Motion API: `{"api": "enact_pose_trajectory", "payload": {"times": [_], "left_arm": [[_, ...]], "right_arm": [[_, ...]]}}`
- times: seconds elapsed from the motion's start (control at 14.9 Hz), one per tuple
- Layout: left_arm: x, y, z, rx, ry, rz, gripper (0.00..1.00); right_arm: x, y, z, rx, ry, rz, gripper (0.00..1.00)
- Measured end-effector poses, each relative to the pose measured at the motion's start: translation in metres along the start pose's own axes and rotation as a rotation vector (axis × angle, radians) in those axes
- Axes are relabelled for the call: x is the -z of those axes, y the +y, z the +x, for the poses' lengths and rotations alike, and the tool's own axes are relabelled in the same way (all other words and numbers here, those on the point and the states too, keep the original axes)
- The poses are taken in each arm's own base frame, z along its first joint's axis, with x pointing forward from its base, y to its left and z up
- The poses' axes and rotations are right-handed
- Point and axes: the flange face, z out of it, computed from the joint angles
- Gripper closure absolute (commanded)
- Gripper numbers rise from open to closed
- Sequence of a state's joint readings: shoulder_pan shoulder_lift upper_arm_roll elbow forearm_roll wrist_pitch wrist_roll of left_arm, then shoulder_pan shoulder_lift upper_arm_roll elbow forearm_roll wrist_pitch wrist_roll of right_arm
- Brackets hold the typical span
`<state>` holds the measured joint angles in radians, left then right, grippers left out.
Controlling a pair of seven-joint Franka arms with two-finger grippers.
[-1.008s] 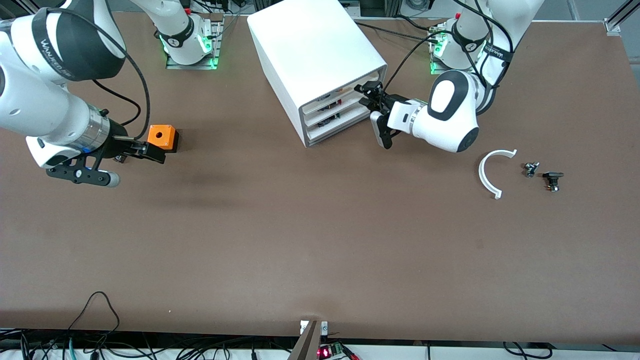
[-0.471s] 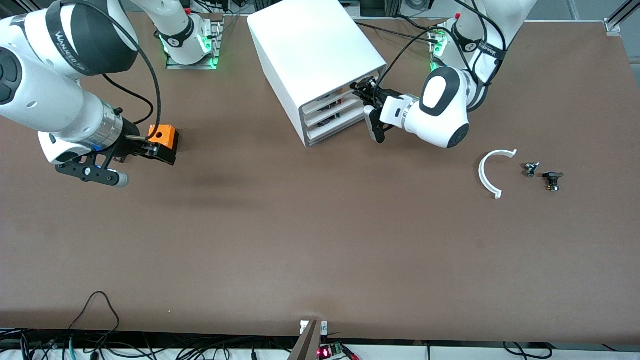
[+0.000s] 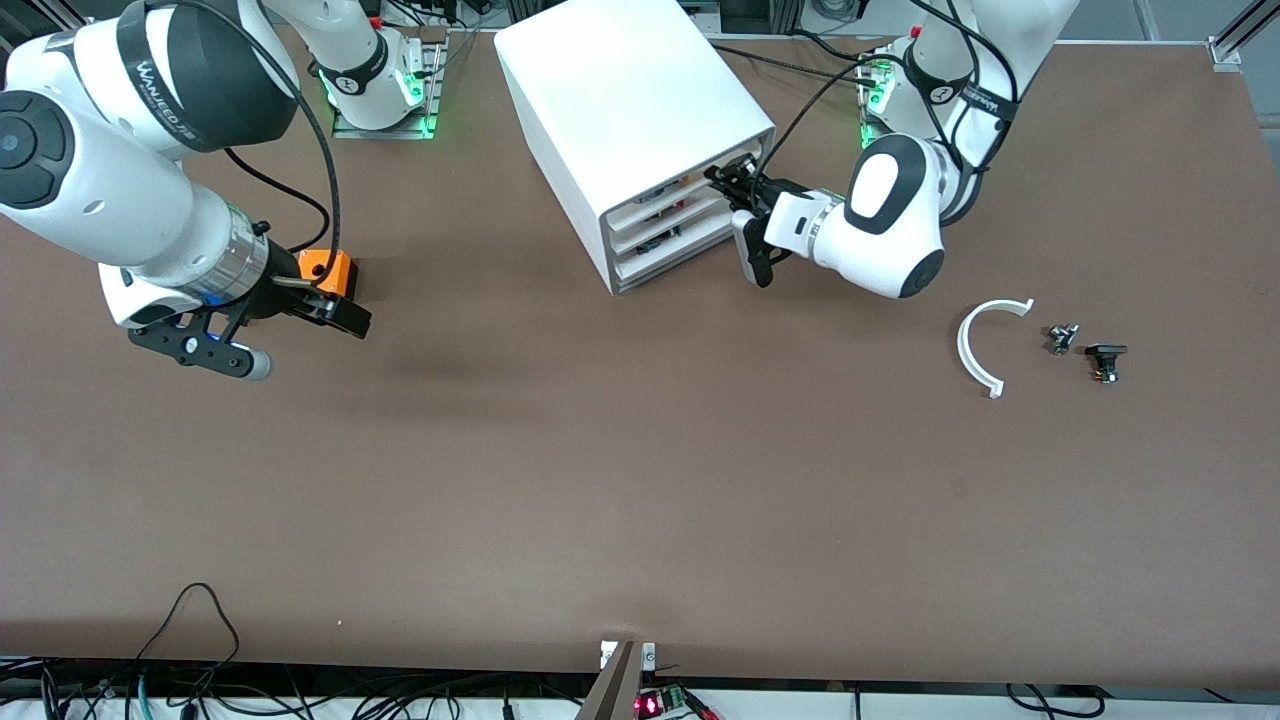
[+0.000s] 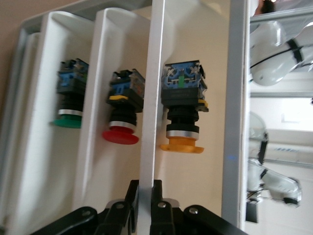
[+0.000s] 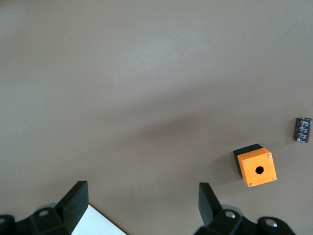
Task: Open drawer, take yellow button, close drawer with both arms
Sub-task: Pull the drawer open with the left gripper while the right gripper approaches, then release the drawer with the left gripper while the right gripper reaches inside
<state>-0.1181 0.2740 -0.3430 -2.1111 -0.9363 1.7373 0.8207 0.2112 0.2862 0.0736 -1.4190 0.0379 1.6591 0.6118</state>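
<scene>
The white cabinet (image 3: 620, 90) stands at the robots' edge of the table, mid-table, with three trays in its front. My left gripper (image 3: 722, 182) is at the uppermost drawer (image 3: 655, 196), shut on its thin white front lip (image 4: 149, 147). In the left wrist view the button (image 4: 182, 125), with a yellow cap and a black-and-blue body, lies in that drawer. A red-capped button (image 4: 121, 129) and a green-capped one (image 4: 68, 117) lie in the two lower trays. My right gripper (image 3: 352, 322) is open and empty high over the table, beside the orange cube (image 3: 325, 268). Its fingers (image 5: 78, 200) stand wide apart.
The orange cube with a hole (image 5: 257, 169) and a small black cylinder (image 5: 303, 129) lie toward the right arm's end. A white curved strip (image 3: 985, 345), a small metal part (image 3: 1062, 338) and a black flat component (image 3: 1105, 358) lie toward the left arm's end.
My left gripper has closed on the top drawer's lip. My right gripper has moved a little toward the cabinet.
</scene>
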Motion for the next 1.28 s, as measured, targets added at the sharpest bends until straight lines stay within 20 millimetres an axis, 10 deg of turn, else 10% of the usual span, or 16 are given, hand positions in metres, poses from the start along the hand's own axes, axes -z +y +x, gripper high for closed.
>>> {"api": "enact_pose_trajectory", "payload": {"times": [0.74,0.81,0.87,1.28], "left_arm": [[0.133,-0.043,0.032,-0.044,0.018,0.160,1.00],[0.139,-0.047,0.031,-0.040,0.018,0.167,0.74],[0.142,-0.050,0.030,-0.040,0.012,0.180,0.01],[0.161,-0.040,0.030,0.033,-0.011,0.236,0.00]], "right_arm": [[0.005,-0.096,-0.030,-0.247,0.044,0.060,0.00],[0.006,-0.109,-0.035,-0.281,0.049,0.072,0.00],[0.006,-0.121,-0.040,-0.312,0.055,0.087,0.00],[-0.013,-0.186,-0.070,-0.521,0.074,0.183,0.00]]}}
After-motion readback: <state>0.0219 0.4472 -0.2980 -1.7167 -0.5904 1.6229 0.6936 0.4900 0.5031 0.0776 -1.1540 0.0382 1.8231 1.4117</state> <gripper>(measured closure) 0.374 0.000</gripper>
